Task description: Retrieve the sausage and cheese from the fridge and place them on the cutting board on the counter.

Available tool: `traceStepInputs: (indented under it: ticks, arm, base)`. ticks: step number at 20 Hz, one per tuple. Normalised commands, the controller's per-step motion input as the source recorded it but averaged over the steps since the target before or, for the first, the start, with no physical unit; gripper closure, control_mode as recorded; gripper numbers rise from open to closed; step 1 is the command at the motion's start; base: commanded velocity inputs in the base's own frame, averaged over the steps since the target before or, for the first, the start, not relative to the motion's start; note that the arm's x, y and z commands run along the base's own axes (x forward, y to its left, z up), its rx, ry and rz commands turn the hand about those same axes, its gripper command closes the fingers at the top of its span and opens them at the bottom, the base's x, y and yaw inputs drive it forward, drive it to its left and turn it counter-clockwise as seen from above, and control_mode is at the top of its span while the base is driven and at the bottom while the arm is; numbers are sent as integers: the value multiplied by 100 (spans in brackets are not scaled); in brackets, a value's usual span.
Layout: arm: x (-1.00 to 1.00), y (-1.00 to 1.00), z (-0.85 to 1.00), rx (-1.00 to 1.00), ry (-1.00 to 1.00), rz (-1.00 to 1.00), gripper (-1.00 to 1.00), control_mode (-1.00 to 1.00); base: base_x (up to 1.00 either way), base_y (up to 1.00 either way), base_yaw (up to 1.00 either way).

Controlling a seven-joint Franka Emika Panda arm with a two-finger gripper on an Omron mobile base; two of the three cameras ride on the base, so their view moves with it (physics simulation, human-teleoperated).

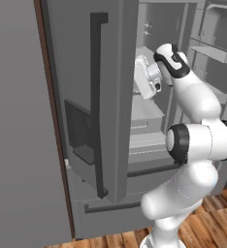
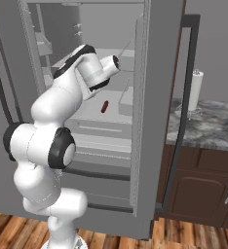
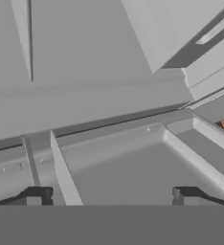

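Dark red-brown sausage (image 2: 104,106) lies on a shelf inside the open fridge (image 2: 155,73); gripper (image 3: 111,196) above the shelf, jaws wide apart, holding nothing.

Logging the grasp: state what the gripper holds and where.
Nothing is held. The gripper is open inside the fridge, with the sausage lying on a shelf.

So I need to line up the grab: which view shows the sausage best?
The right base view: the sausage lies in plain sight on a fridge shelf, below the robot's hand. In the left base view the fridge door and the arm cover that shelf; the hand view looks at grey fridge walls.
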Motion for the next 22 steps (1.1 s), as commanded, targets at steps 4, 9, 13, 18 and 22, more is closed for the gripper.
traceStepInputs:
  ticks: [4, 9, 13, 18, 22]
  arm:
    - [28, 17, -18, 0, 0, 7, -100, -100]
    - [3, 47, -17, 0, -2, 14, -100, -100]
    - [-7, 55, -30, 0, 0, 21, -100, -100]
    - [-63, 36, -6, 0, -3, 22, -100, -100]
    - [-100, 33, 0, 0, -17, 18, -100, -100]
  base:
    - [0, 0, 0]
    - [0, 0, 0]
    - [0, 0, 0]
    - [0, 0, 0]
    - [0, 0, 0]
